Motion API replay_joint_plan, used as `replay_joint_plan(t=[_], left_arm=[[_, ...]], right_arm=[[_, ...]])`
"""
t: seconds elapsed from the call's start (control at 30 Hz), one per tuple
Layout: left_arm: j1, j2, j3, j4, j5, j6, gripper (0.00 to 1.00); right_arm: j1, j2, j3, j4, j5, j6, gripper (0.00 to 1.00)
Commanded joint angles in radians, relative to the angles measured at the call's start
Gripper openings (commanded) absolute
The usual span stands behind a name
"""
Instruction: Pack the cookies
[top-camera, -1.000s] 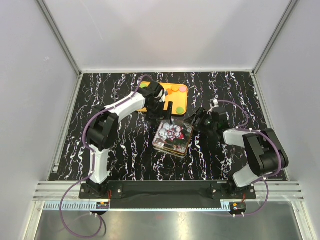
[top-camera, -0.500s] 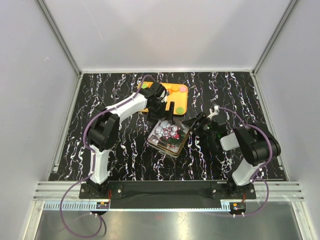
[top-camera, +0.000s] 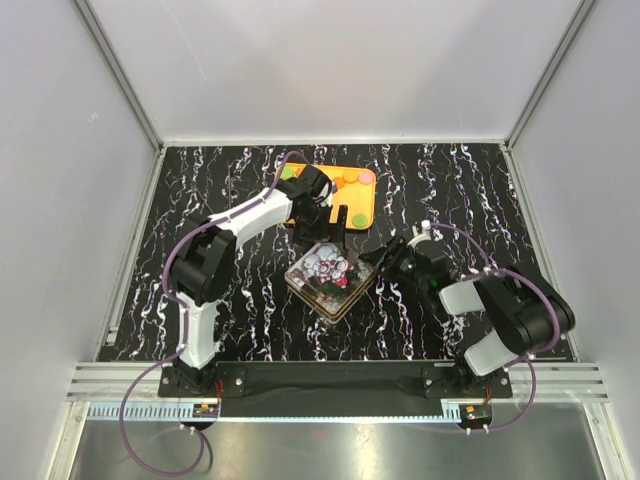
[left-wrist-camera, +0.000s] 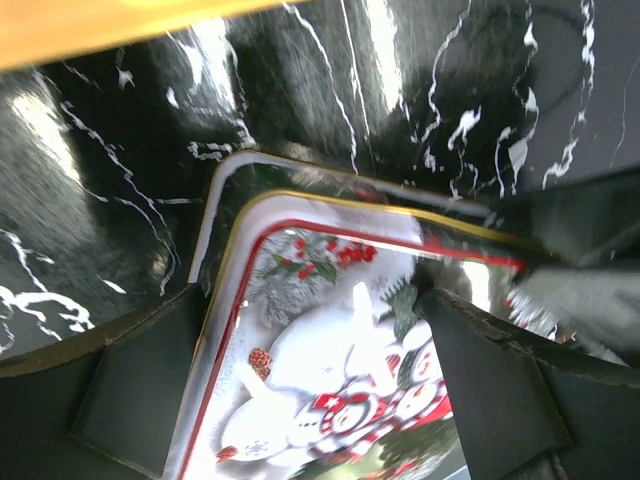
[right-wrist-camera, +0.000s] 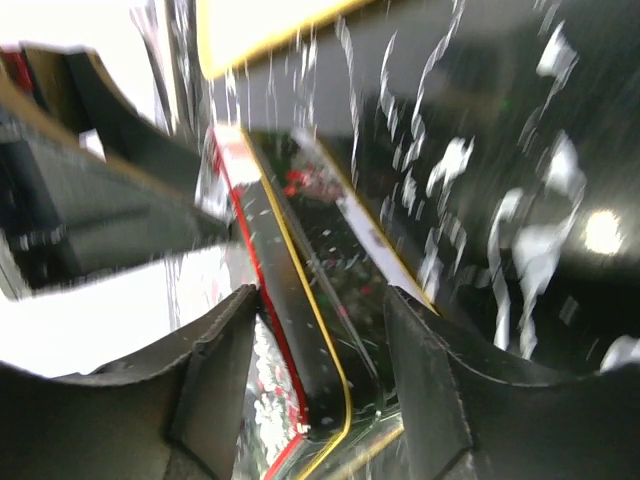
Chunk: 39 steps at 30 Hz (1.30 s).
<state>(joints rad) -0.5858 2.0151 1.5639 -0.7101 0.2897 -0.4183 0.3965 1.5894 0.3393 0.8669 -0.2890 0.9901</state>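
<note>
White walls (top-camera: 330, 60) enclose the black marbled desk (top-camera: 200, 190); my left hand (left-wrist-camera: 320, 390) spreads wide over the tin (top-camera: 328, 280), my right hand (right-wrist-camera: 320, 380) straddles the tin's edge, grip unclear.

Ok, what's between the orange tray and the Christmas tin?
The open jaws of the left arm hang there, between tray and tin; the top view shows it.
</note>
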Motion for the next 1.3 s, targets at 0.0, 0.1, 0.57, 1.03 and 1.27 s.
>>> replay_joint_plan(t=[0.0,0.1,0.57,1.03,1.27], left_arm=[[-0.028,-0.062,-0.042,0.030,0.014,0.003,0.97],[-0.034,-0.091,-0.087,0.047,0.019,-0.002,0.97],[-0.017,-0.199,-0.034,-0.054,-0.185,0.076,0.99],[0.098,-0.492,-0.471,0.126,-0.113,-0.074,0.99],[0.104,-0.538,-0.606,0.262,-0.028,-0.129,0.99]], right_arm=[[0.071,-0.115,-0.023,-0.207,-0.010,-0.037,0.43],[0.071,-0.198,-0.051,-0.259,-0.029,-0.044,0.59],[0.074,-0.594,-0.005,-0.812,0.016,-0.166,0.82],[0.073,-0.540,0.038,-0.795,0.002,-0.223,0.82],[0.074,-0.451,0.010,-0.695,-0.002,-0.211,0.77]])
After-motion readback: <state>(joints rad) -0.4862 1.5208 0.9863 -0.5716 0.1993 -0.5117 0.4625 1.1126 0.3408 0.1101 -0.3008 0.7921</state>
